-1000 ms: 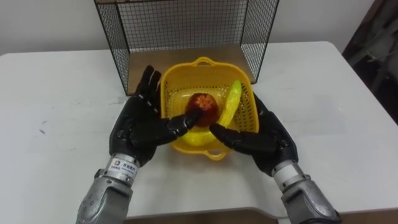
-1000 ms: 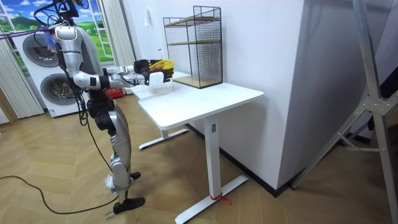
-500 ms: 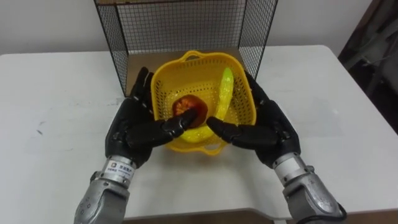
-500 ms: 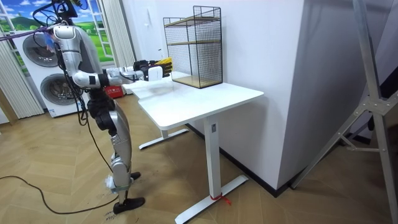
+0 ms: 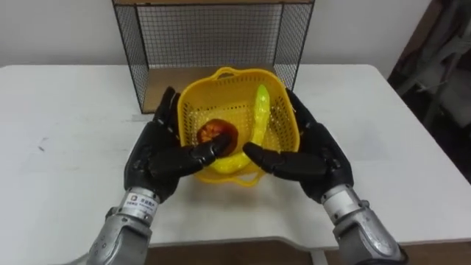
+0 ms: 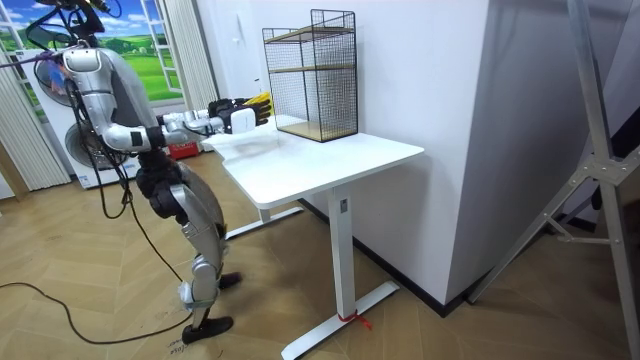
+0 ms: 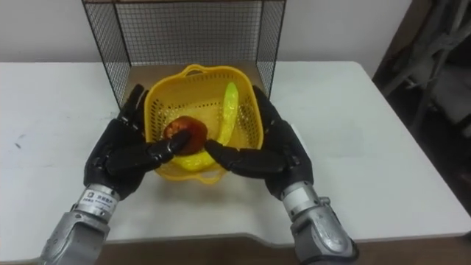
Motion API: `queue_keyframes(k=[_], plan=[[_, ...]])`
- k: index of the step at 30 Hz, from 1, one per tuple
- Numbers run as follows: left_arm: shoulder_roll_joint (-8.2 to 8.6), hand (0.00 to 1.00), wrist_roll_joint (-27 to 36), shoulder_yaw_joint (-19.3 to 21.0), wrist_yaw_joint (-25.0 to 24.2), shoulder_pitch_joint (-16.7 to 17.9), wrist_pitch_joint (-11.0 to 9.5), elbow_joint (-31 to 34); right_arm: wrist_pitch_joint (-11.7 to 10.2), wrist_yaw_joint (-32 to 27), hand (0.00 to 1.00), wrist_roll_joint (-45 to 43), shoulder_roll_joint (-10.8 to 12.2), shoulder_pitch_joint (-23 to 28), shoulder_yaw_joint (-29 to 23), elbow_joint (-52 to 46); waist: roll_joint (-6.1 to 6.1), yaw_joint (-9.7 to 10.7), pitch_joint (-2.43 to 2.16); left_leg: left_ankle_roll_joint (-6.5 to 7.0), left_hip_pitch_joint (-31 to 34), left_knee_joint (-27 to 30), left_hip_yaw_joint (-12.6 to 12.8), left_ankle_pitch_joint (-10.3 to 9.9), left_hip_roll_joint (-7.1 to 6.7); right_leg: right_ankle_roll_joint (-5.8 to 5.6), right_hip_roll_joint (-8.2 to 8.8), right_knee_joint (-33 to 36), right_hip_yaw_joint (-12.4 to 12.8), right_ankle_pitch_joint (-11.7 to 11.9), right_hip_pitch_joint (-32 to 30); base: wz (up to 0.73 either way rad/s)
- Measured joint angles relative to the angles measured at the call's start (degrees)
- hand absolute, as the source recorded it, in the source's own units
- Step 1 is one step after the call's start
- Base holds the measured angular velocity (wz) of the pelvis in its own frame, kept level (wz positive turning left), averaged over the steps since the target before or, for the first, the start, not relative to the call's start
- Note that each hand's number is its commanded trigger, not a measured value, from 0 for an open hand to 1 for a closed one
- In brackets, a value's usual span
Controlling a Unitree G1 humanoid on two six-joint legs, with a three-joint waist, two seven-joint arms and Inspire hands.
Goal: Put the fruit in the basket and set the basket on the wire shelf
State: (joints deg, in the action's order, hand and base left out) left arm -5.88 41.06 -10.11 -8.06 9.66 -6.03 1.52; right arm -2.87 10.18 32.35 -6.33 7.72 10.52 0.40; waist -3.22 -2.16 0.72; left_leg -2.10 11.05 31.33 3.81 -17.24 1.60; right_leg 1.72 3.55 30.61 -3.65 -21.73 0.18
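A yellow basket [image 5: 235,73] is held between my two hands just in front of the black wire shelf [image 5: 213,37]. In it lie a red apple [image 5: 213,132] on the left and a green-yellow banana [image 5: 259,121] leaning along the right wall. My left hand [image 5: 158,158] lies flat against the basket's left side and my right hand [image 5: 313,158] against its right side. Their fingers are straight, and both thumbs reach across the near rim. In the room view the basket [image 6: 262,103] is lifted above the white table [image 6: 330,155].
The wire shelf stands at the table's far edge against the wall, its front open, with a wooden floor [image 5: 158,88] and an upper level [image 6: 310,68]. White table top [image 5: 66,103] spreads on both sides. I stand at the table's long side with knees bent, washing machines behind me.
The basket has come nearer the shelf's opening. The apple has rolled to the left inside it. In the room view my body has leaned back and my knees have bent.
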Motion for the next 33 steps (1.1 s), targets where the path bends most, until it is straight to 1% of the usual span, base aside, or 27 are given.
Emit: queue_keyframes(k=[1,2,3,4,5,7,8,9,10,12,13,14,16,17,18,19,20,22,23,24,25,27,28,29,30,31,33], plan=[[0.02,0.0,-0.1,-0.3,0.0,0.0,0.0,-0.3,0.2,0.0,0.0,1.0,0.1,-0.1,0.2,1.6,-0.12,-1.0,-0.06,0.41,2.2,-4.5,-0.8,5.3,-1.88,-0.71,0.63,0.3,1.2,-0.5,0.3,-0.49],[0.31,0.0,-0.1,-0.4,0.0,0.2,0.0,-0.5,1.1,0.0,0.0,1.2,0.0,0.2,0.4,2.4,0.0,-1.6,-0.12,0.55,3.0,-7.2,-1.4,9.0,-2.28,-1.48,0.78,0.4,1.5,-1.3,0.7,-0.46],[0.25,0.0,0.0,-0.4,0.0,0.3,0.0,-0.5,1.4,0.0,0.0,1.2,0.0,0.4,0.7,2.5,-0.07,-1.6,-0.36,1.1,2.8,-7.4,-1.4,10.2,-2.33,-2.07,0.76,0.4,1.5,-1.8,0.9,-0.2],[-0.46,0.0,-0.1,-0.1,0.0,0.4,-0.1,-0.4,1.7,0.0,0.0,1.2,-0.1,0.6,1.1,2.5,-0.56,-1.2,-0.97,1.66,2.5,-7.5,-1.1,10.9,-2.75,-2.82,0.46,0.1,1.8,-2.2,1.1,0.0],[-1.05,0.0,-0.1,-0.1,0.0,0.4,-0.1,-0.4,1.7,0.0,0.0,1.3,0.0,0.5,1.3,2.5,-1.39,-1.1,-0.77,2.11,2.6,-7.5,-1.4,11.2,-3.42,-3.34,0.8,-0.5,2.0,-2.1,1.1,-0.03],[-1.33,0.0,-0.1,-0.3,-0.1,0.4,-0.1,-0.4,1.5,0.0,0.0,1.3,-0.2,0.2,1.7,2.5,-1.65,-1.3,-0.65,3.48,3.3,-5.4,-1.5,12.0,-3.61,-3.28,0.76,-1.0,1.9,-2.0,1.6,-0.12],[-1.49,0.0,0.0,-0.4,-0.1,0.4,0.0,-0.4,1.5,0.0,0.0,1.5,-0.2,0.3,1.8,2.5,-1.51,-1.3,-0.05,4.5,3.7,-3.6,-1.5,10.7,-4.25,-3.63,1.48,-0.8,1.9,-2.8,2.2,-0.04],[-1.5,0.0,0.0,-0.4,-0.1,0.4,0.0,-0.4,1.5,0.0,0.0,1.5,-0.2,0.3,1.9,2.5,-1.84,-1.3,-0.2,4.96,3.9,-3.0,-1.4,9.9,-4.38,-3.96,1.93,-0.5,1.9,-3.3,2.2,0.05],[-1.62,0.0,0.0,-0.5,-0.1,0.2,-0.1,-0.4,1.5,0.0,0.0,1.5,-0.4,0.2,1.9,2.4,-2.32,-1.3,-0.48,5.9,4.4,-1.6,-0.8,8.4,-5.32,-4.52,3.46,0.3,1.9,-4.3,2.2,0.0],[-1.86,0.0,-0.1,-0.8,-0.1,0.2,-0.3,-0.3,1.4,-0.2,0.0,1.5,-0.8,-0.1,1.9,2.1,-2.43,-1.2,-0.55,6.99,4.4,0.0,0.1,6.1,-7.05,-5.65,5.36,3.5,2.0,-5.8,1.8,0.0],[-1.81,0.0,-0.1,-0.8,-0.1,0.2,-0.3,-0.3,1.4,-0.3,0.0,1.5,-0.8,-0.1,1.9,2.1,-2.29,-1.2,-0.38,7.63,3.8,0.6,0.9,5.2,-7.96,-5.87,6.71,9.8,1.8,-5.5,0.0,0.1],[-1.57,0.0,-0.2,-0.8,-0.1,0.1,-0.4,-0.3,1.4,-0.4,0.0,1.4,-0.8,-0.1,2.0,2.1,-1.91,-1.1,-0.07,8.43,3.0,1.6,1.1,4.2,-8.69,-6.51,7.87,16.4,2.1,-3.5,-2.2,0.14],[-1.51,0.0,-0.1,-0.9,-0.1,0.1,-0.5,0.0,1.4,-0.9,0.0,1.6,-0.8,-0.2,2.0,2.1,-1.33,-1.4,0.15,9.03,1.6,2.3,1.1,2.7,-9.02,-6.74,8.47,22.7,2.3,0.7,-4.8,0.05],[-1.74,0.0,-0.2,-0.7,0.0,0.1,-0.6,0.9,1.1,-0.9,0.0,1.4,-0.7,-0.5,2.0,2.1,-1.07,-1.4,0.12,9.23,1.1,2.0,0.7,2.2,-9.0,-6.6,8.33,24.5,2.4,3.1,-5.8,0.0],[-1.97,0.0,-0.1,-0.7,0.0,0.0,-0.8,1.3,0.9,-0.9,0.0,1.2,-0.8,-0.7,2.0,2.1,-0.93,-1.2,0.12,9.34,1.0,1.7,0.3,2.1,-8.98,-6.69,8.29,24.8,1.9,3.9,-6.2,0.06],[-2.01,0.0,-0.1,-0.7,0.0,-0.3,-1.4,1.7,0.4,-0.9,0.0,1.2,-0.8,-1.0,1.8,2.1,-0.25,-1.2,0.54,9.38,0.4,1.1,-0.8,2.0,-8.79,-6.24,7.8,24.3,1.0,3.4,-6.4,0.0],[-2.01,0.0,-0.1,-0.6,0.0,-0.5,-1.7,1.7,0.1,-0.9,0.0,1.1,-0.8,-1.2,1.9,2.1,0.47,-1.3,0.83,9.41,-0.3,0.3,-0.9,2.0,-8.08,-5.73,6.28,22.0,0.5,0.8,-7.3,0.0],[-2.21,0.0,-0.1,-0.6,0.0,-1.1,-1.6,1.5,-0.2,-0.9,0.0,1.1,-1.0,-1.6,2.2,2.1,0.75,-0.7,1.21,9.6,-1.1,-0.9,-1.1,2.2,-7.8,-5.61,4.5,15.0,-0.1,-1.0,-8.3,0.15],[-2.22,0.0,0.0,-0.6,0.0,-1.7,-1.6,1.5,-0.2,-1.0,0.0,1.1,-1.3,-2.5,2.2,2.2,0.8,-0.5,1.53,9.59,-1.0,-0.8,-1.3,2.2,-7.84,-5.1,3.15,8.2,-0.2,-0.8,-8.6,0.16],[-2.18,0.0,0.0,-0.6,0.1,-1.8,-1.6,1.5,-0.2,-1.1,0.0,1.1,-1.5,-2.9,2.2,2.2,0.78,-0.5,1.54,9.57,-1.1,-0.8,-1.3,2.2,-7.98,-4.24,2.43,5.0,-0.3,0.4,-8.7,0.24],[-1.73,0.0,-0.1,-0.9,0.2,-1.9,-1.4,1.1,-0.3,-1.4,0.0,1.1,-1.8,-3.3,2.2,2.7,1.37,0.4,1.4,9.32,-1.5,-0.8,-2.4,2.3,-8.01,-3.19,1.5,3.8,-0.3,1.7,-7.9,0.13],[-1.71,0.0,-0.2,-1.1,0.3,-1.9,-1.3,1.1,-0.3,-1.4,0.0,1.2,-2.1,-3.4,2.1,3.5,1.34,0.4,1.25,8.77,-2.8,-2.7,-2.5,3.0,-7.62,-2.58,1.13,1.8,-1.1,3.0,-6.6,0.0],[-1.8,0.0,-0.6,-1.2,0.4,-1.8,-1.2,1.1,-0.3,-1.4,0.0,1.5,-1.9,-3.4,2.1,3.5,1.11,0.3,1.01,8.4,-3.6,-4.0,-2.5,3.4,-7.29,-2.27,0.69,0.3,-1.1,3.6,-5.8,-0.12],[-1.7,0.0,-0.7,-1.2,0.7,-1.8,-1.0,1.1,-0.3,-1.5,0.0,1.9,-1.6,-3.4,2.1,3.5,1.0,0.3,0.46,8.0,-3.9,-4.9,-2.6,3.7,-6.84,-2.0,0.25,-1.2,-1.2,4.2,-5.4,-0.13],[-1.58,0.0,-0.7,-1.1,0.7,-1.9,-1.0,1.1,-0.3,-1.5,0.0,2.3,-1.4,-3.4,2.0,3.5,0.97,0.3,0.3,7.77,-4.1,-5.3,-2.6,3.8,-6.56,-1.91,0.11,-1.9,-1.2,4.7,-5.1,-0.15],[-1.48,0.0,-0.6,-1.1,0.7,-1.9,-0.9,1.1,-0.3,-1.7,0.0,3.2,-1.1,-3.4,1.9,3.5,0.62,0.3,-0.22,7.39,-4.4,-6.2,-2.5,4.3,-6.16,-1.77,-0.24,-3.1,-1.1,5.3,-4.8,-0.09],[-1.44,0.0,-0.5,-1.0,0.8,-2.3,-0.5,1.1,-0.3,-2.1,0.0,4.6,-1.0,-3.4,1.8,3.5,0.31,0.3,-0.4,7.29,-5.2,-7.2,-2.5,4.9,-5.8,-1.32,-0.68,-4.4,-1.1,6.0,-4.0,-0.08]])
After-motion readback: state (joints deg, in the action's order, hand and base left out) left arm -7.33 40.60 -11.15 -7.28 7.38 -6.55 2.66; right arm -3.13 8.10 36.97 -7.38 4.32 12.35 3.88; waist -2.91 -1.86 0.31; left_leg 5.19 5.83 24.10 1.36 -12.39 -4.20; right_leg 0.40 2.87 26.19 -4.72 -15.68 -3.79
